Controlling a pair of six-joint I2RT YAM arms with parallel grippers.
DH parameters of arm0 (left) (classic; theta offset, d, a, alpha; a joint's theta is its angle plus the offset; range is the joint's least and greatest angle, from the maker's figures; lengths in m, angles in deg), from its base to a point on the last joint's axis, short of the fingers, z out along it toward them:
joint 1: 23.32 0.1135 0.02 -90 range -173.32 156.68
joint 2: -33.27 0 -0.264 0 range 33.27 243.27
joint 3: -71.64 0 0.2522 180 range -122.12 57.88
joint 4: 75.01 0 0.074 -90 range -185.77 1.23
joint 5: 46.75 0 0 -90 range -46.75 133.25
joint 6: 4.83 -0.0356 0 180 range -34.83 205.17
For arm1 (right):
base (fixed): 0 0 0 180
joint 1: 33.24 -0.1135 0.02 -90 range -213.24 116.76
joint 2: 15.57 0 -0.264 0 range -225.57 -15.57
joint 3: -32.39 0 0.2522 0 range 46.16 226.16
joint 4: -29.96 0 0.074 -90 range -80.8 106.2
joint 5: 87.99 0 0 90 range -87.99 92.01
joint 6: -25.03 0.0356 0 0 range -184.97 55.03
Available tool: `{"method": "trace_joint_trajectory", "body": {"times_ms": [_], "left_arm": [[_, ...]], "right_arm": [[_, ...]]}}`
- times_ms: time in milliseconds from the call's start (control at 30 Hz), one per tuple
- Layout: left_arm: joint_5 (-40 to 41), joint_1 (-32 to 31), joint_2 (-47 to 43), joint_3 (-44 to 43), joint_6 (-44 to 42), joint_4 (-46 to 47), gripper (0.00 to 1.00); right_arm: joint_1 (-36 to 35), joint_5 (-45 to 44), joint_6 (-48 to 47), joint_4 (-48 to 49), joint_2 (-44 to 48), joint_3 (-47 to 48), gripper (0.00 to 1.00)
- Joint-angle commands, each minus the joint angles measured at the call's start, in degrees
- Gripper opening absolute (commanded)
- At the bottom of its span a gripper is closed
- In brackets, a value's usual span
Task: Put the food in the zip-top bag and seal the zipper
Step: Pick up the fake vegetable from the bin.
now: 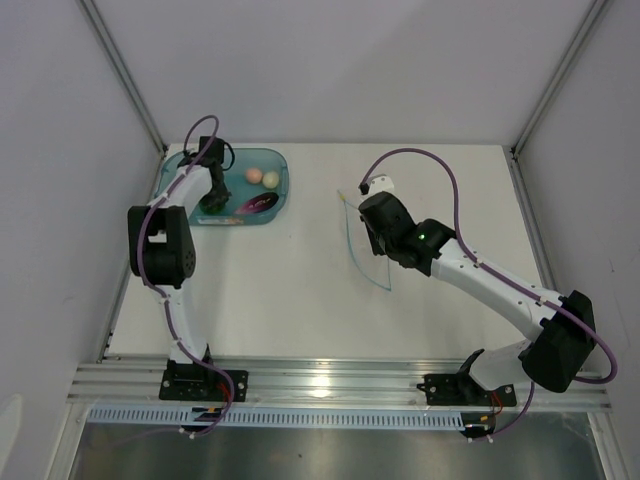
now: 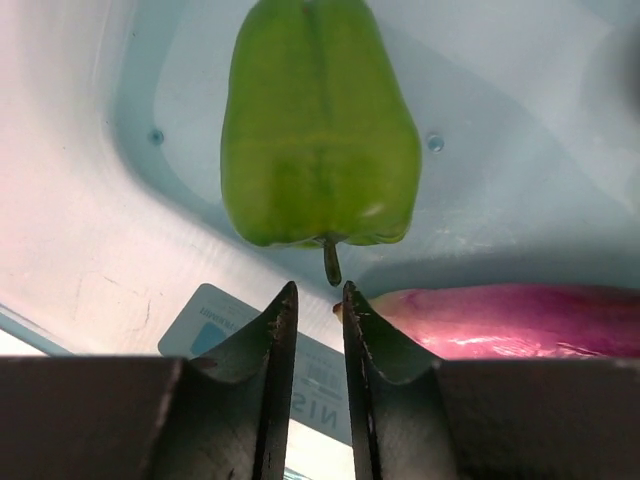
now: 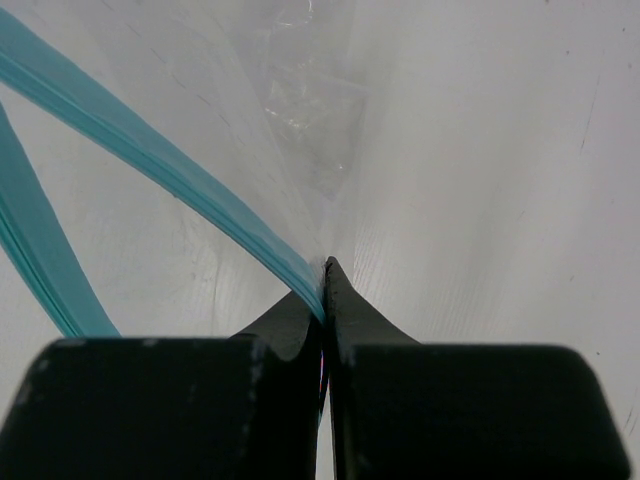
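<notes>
The green pepper [image 2: 318, 130] lies in a teal tub [image 1: 282, 165], with the purple eggplant [image 2: 510, 318] beside it. My left gripper [image 2: 320, 298] hangs in the tub; its jaws stand a narrow gap apart and empty, with the pepper's stem just beyond the tips. In the top view the left gripper [image 1: 212, 198] hides the pepper. Two pale balls [image 1: 262, 177] and the eggplant [image 1: 258, 205] lie in the tub. My right gripper [image 3: 326, 268] is shut on the light-blue zipper [image 3: 150, 150] of the clear bag [image 3: 300, 110], which is held with its mouth open at mid-table [image 1: 352, 250].
A white and blue label [image 2: 215, 320] is stuck on the tub's near wall under my left fingers. White enclosure walls with metal posts stand around the table. A metal rail runs along the near edge by the arm bases.
</notes>
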Motion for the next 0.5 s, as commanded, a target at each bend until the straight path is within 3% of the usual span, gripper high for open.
{"method": "trace_joint_trajectory", "body": {"times_ms": [0,133,267,467], "left_arm": [[-0.4,0.7,-4.1,1.3,-0.4,1.3,0.27],[-0.2,0.7,-7.6,4.0,-0.6,4.4,0.36],[1.7,0.8,-7.3,1.4,0.9,1.9,0.99],[2.1,2.5,-4.6,-3.1,2.3,-0.5,0.99]], "right_arm": [[0.2,-0.1,0.6,1.2,1.4,0.1,0.0],[0.2,0.0,0.6,1.1,1.1,0.2,0.0],[0.2,0.1,0.8,1.1,0.9,0.2,0.0],[0.1,0.7,0.8,1.4,0.8,0.0,0.0]]}}
